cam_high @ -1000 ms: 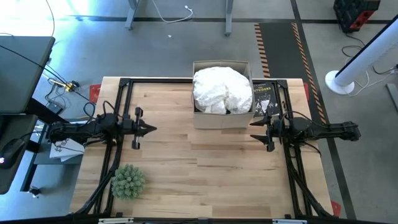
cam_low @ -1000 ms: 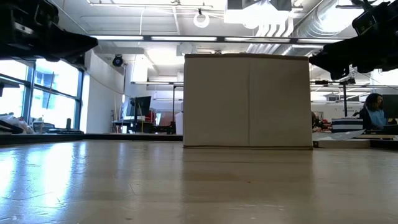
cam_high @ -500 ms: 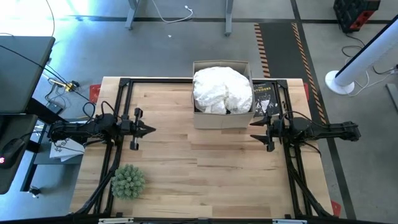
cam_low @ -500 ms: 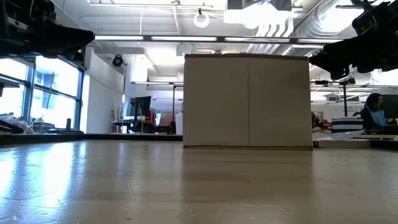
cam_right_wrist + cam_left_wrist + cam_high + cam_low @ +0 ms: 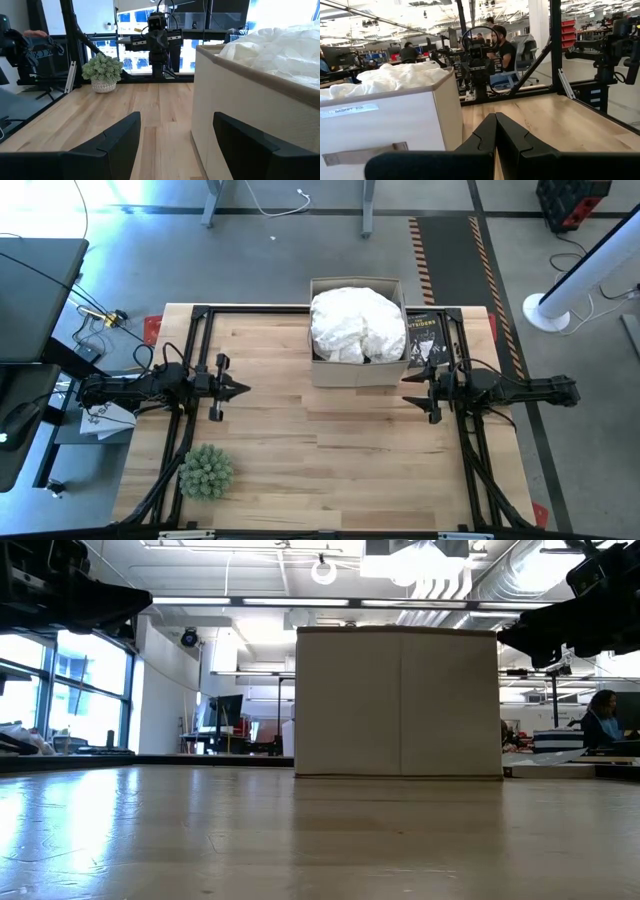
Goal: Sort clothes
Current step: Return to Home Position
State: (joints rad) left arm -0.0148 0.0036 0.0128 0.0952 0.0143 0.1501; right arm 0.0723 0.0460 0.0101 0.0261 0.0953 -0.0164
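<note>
White clothes (image 5: pixel 357 323) lie heaped in an open cardboard box (image 5: pixel 355 372) that stands at the far middle of the wooden table. The heap rises above the box rim in both wrist views (image 5: pixel 395 77) (image 5: pixel 280 45). My left gripper (image 5: pixel 243 388) hovers level over the table's left side, shut, its fingertips meeting (image 5: pixel 495 122), and points toward the box's near left corner. My right gripper (image 5: pixel 405 395) hovers level at the right, open (image 5: pixel 175 135), just near of the box's right corner. Neither touches anything.
A spiky green plant ball (image 5: pixel 205 470) sits at the near left. A black book (image 5: pixel 423 338) lies right of the box. Black frame rails (image 5: pixel 195 360) run along the table's edges. Bare wood (image 5: pixel 330 450) spreads between the arms. A person (image 5: pixel 603 720) sits in the room beyond.
</note>
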